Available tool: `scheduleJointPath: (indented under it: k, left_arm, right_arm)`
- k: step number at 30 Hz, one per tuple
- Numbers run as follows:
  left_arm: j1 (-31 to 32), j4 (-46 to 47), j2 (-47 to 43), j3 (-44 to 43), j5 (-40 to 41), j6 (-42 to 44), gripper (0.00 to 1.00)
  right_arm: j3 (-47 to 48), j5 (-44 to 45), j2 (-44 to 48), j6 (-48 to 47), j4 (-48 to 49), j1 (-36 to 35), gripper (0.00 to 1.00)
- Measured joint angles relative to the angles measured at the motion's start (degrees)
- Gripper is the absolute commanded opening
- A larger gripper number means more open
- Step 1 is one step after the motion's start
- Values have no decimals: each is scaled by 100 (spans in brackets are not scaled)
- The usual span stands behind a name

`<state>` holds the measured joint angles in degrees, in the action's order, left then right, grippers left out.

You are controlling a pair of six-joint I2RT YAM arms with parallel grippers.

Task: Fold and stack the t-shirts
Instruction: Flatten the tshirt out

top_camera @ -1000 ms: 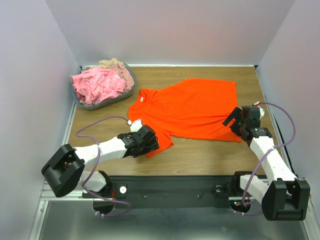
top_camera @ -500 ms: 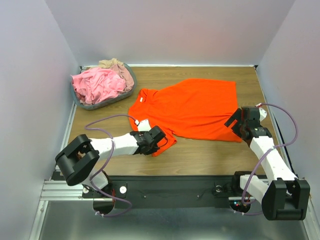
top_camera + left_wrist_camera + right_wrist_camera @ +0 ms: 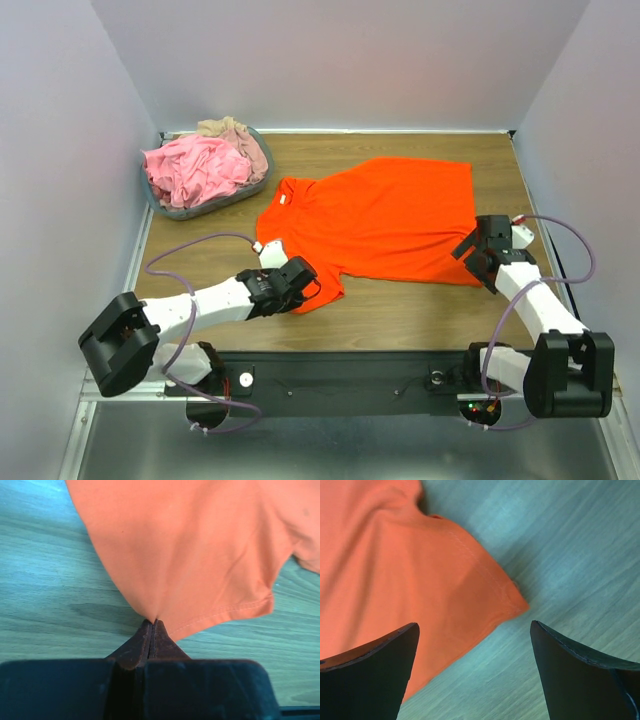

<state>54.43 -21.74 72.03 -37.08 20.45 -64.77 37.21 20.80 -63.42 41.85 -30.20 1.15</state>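
A bright orange-red t-shirt [image 3: 385,215] lies spread flat on the wooden table, neck to the left. My left gripper [image 3: 303,284] is at its near-left sleeve, shut on a pinch of the sleeve fabric [image 3: 165,580] close to the hem; the cloth rises into the closed fingertips [image 3: 153,623]. My right gripper [image 3: 474,256] hovers at the shirt's near-right hem corner [image 3: 512,600]. It is open [image 3: 474,626] with nothing between its fingers, the left finger over cloth and the right over bare wood. Pink [image 3: 195,165] and beige [image 3: 240,135] t-shirts lie crumpled in the basket.
A grey oval basket [image 3: 200,211] stands at the back left corner of the table. White walls close in the table on the left, back and right. Bare wood [image 3: 400,305] runs along the near edge in front of the shirt.
My left gripper has shut on the sleeve fabric and drawn back slightly toward the left. My right gripper has edged toward the hem corner and stays open.
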Motion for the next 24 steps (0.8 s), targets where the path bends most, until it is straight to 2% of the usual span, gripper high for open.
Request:
scheduleJointPath:
  k: [6, 13, 14, 16, 17, 19, 20, 22, 23, 24]
  left_arm:
    - [-2, 50, -282, 146, 55, 15, 0]
    - [0, 92, -518, 299, 61, 13, 0]
    - [0, 105, -531, 299, 61, 11, 0]
    - [0, 111, -535, 302, 63, 9, 0]
    - [-2, 109, -535, 299, 66, 0, 0]
    - [0, 107, -535, 299, 63, -11, 0]
    - [0, 105, -535, 299, 63, -17, 0]
    - [0, 105, -546, 299, 63, -26, 0]
    - [0, 105, -557, 299, 63, -24, 0]
    - [0, 103, -597, 299, 63, -24, 0]
  right_arm:
    - [-94, 96, -675, 225, 50, 0, 89]
    - [-334, 68, -966, 319, 310, 44, 78]
    - [-328, 33, -997, 304, 308, 44, 69]
    - [-319, -33, -1054, 313, 358, 44, 61]
    - [-319, -48, -1058, 295, 396, 66, 48]
    - [-323, -66, -1058, 271, 448, 79, 34]
    - [-345, -81, -1036, 236, 509, 94, 21]
    - [-393, -151, -981, 199, 590, 129, 10]
    - [-439, -264, -901, 146, 678, 144, 0]
    - [-463, -328, -861, 144, 702, 146, 0]
